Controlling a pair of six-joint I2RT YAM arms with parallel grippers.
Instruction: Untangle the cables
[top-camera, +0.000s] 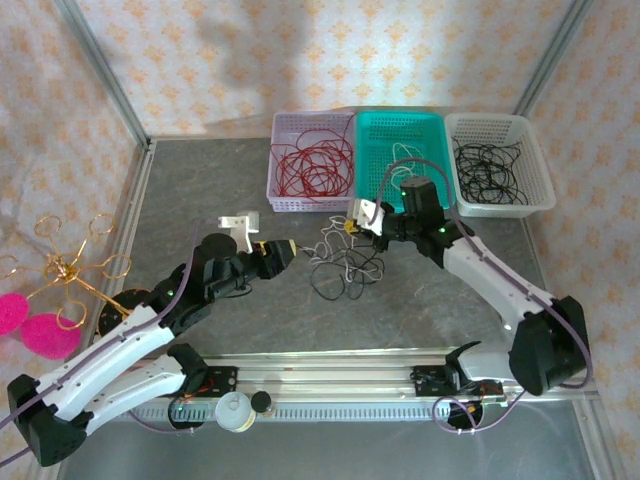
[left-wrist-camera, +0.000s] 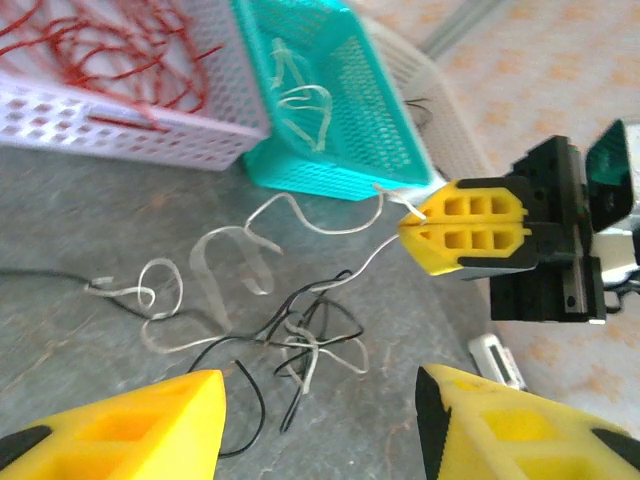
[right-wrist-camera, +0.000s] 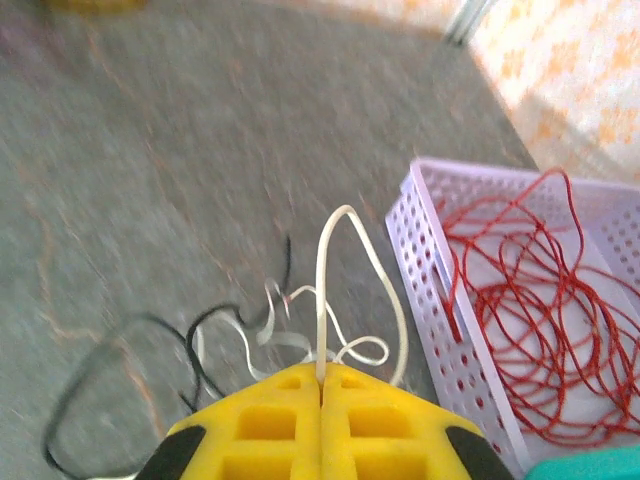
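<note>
I have my right gripper (right-wrist-camera: 320, 388) clamped on the white cable (right-wrist-camera: 322, 290); left gripper (left-wrist-camera: 320, 420) open, just left of the black-white tangle (top-camera: 340, 268).

Three baskets stand in a row along the far edge of the table (top-camera: 200, 190), side by side and touching. The left basket (top-camera: 305, 200) holds a cable coil (top-camera: 315, 165). The middle basket (top-camera: 425, 130) holds a few cable loops (left-wrist-camera: 300, 100). The right basket (top-camera: 500, 203) holds another coil (top-camera: 485, 170). Before the baskets, toward the table's middle, the cable tangle (top-camera: 340, 265) lies on the surface, apart from all three. The left gripper (top-camera: 290, 247) sits just left of the tangle. The right gripper (top-camera: 348, 225) sits at its far edge, between tangle and middle basket, with one strand (right-wrist-camera: 320, 290) running up between its fingers. A wire stand (top-camera: 70, 268) stands beyond the table's left edge.
</note>
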